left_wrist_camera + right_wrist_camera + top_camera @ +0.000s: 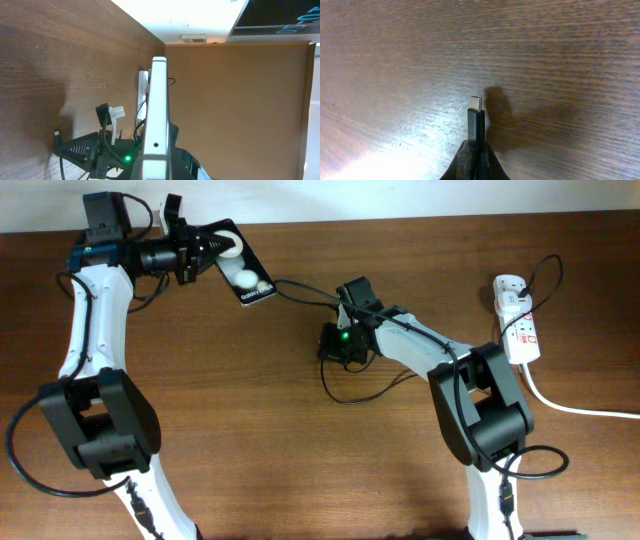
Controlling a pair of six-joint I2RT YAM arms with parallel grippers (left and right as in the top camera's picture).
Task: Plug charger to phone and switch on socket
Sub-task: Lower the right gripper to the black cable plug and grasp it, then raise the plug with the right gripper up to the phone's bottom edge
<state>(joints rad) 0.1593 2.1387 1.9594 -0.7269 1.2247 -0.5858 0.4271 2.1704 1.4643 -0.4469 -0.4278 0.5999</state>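
Overhead view, Reader asks: where is the phone (252, 272), and what holds it?
Describer: It is in the air above a brown wooden desk (250, 440), left of centre. The left fingers (212, 246) are pressed together on one end of it. The left wrist view shows it edge-on, but it is held roughly flat.
Reader: And the charger?
Describer: The right fingers (475, 150) are to the right of the phone and apart from it. They pinch the charger (476, 117) just behind its flat metal tip, which pokes out over bare wood. The white socket (518, 320) lies far to the right of the phone, untouched.
Reader: How should the plugging go?
Describer: In my judgement, the tip should first be turned so its flat face matches the phone's port. No view shows that port clearly. The tip should then travel straight along the phone's length, not at an angle. The left fingers must hold the phone steady, and the cable needs slack so it cannot drag the tip aside.
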